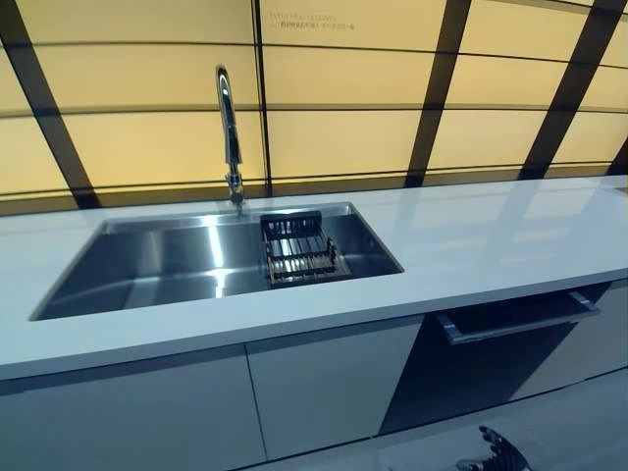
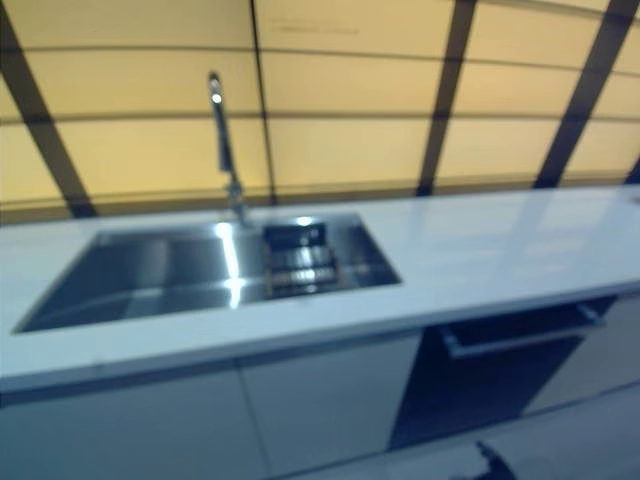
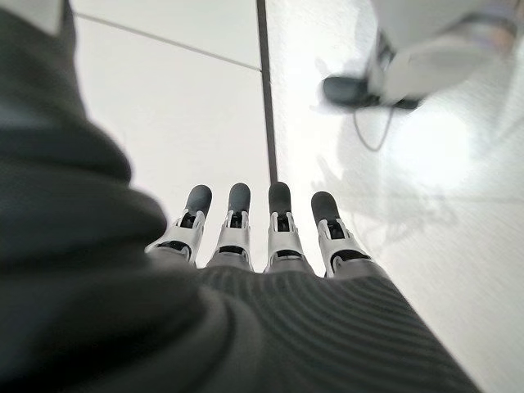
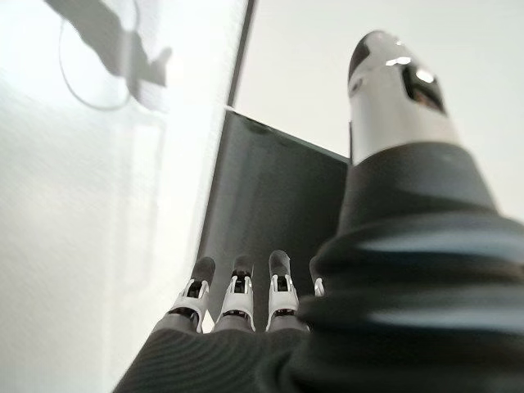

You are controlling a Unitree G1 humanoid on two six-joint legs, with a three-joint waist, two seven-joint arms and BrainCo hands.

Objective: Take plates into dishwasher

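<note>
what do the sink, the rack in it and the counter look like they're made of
Sink: likely brushed stainless steel, grey with streaky glare.
Rack: seemingly dark wire, thin parallel bars.
Counter: smooth glossy white slab, mirroring the wall; stone or composite, unclear which.

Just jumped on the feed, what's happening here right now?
Nothing is being handled yet. The robot faces a white counter with a steel sink holding a dark rack; no plates are visible. The dishwasher below the counter looks shut. Each robot hand, left and right, hangs low by the floor, fingers straight and empty.
</note>
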